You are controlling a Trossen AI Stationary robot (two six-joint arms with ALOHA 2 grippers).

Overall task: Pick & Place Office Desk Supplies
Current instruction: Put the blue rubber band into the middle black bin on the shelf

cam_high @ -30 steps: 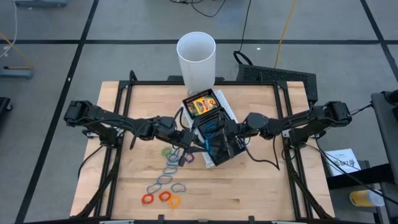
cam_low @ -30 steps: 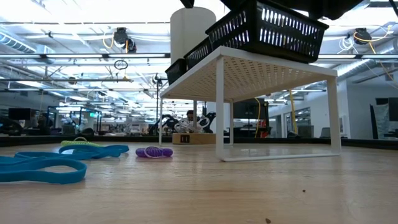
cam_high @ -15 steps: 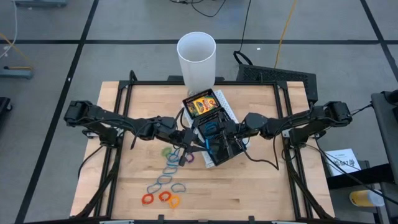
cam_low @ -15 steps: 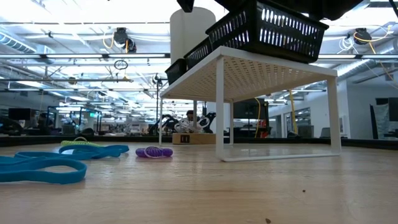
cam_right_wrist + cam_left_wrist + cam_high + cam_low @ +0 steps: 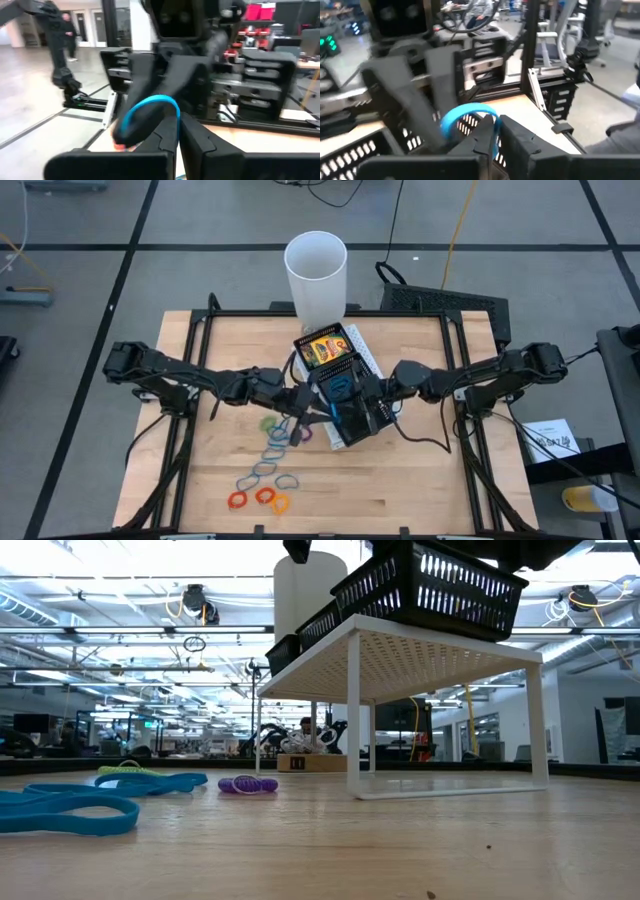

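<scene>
Both hands meet over the black tray [image 5: 345, 395], each pinching the same blue rubber band [image 5: 465, 116]: the left hand [image 5: 492, 131] is clenched on one side of the loop and the right hand [image 5: 176, 125] is clenched on the other. The risk is a tug between them. If either pulls away before the other lets go, the band could stretch and snap out, flying off the desk [image 5: 420, 470] or missing the tray. The tray sits on a white rack [image 5: 400, 650] just below the hands, so a low move could knock it. More bands [image 5: 265, 470] lie on the desk below the left hand; a crayon box [image 5: 322, 348] lies in the tray beyond, before the white cup [image 5: 316, 275].
</scene>
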